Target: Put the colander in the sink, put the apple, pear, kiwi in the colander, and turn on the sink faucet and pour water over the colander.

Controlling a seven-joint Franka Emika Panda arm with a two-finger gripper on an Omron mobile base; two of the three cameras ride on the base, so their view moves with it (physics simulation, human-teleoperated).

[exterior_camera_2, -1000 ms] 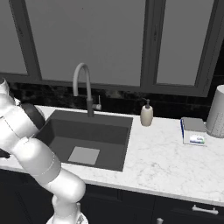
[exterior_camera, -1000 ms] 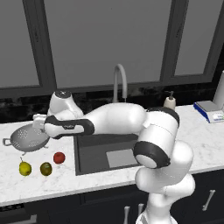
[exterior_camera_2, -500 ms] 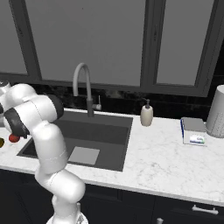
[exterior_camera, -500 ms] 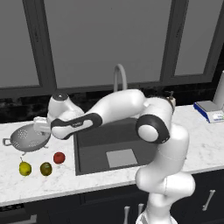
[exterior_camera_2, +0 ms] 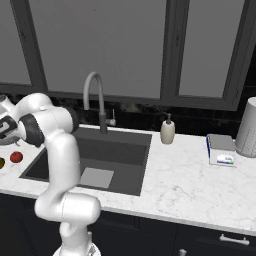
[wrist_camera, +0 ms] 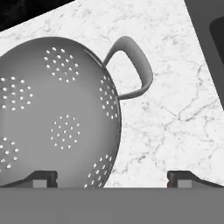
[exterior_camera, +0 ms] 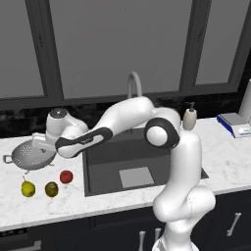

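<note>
1. Colander [exterior_camera: 30,156] is sitting on the marble counter [exterior_camera: 29,206] at the left edge of the left base frame, same spot as 0.5 s ago; nothing is lying in its bowl.
2. Arm is reaching further left than in the earlier frames: the elbow is now swinging up over the sink [exterior_camera: 142,162] in mid-frame, and the hand is hanging right at the colander's right rim.
3. Gripper [wrist_camera: 112,177] is showing wide-spread fingertips [wrist_camera: 41,178] at the bottom corners of the hand frame, holding nothing; the colander's rim and lower wall are falling between them.
4. Hand frame: the colander is filling the left half, one loop handle [wrist_camera: 133,65] is sticking out at upper centre, bare marble is lying to the right, and the sink edge is showing at the upper right corner.
5. Apple [exterior_camera: 66,176], kiwi [exterior_camera: 51,188] and pear [exterior_camera: 28,188] are lying in a row on the counter at lower left, below the colander, unmoved, apart from each other.
6. Sink is holding only its light grey plate [exterior_camera: 136,177].
7. Sink faucet [exterior_camera_2: 95,100] is standing behind the basin at upper centre; the soap dispenser [exterior_camera_2: 167,131] is standing to its right.
</note>
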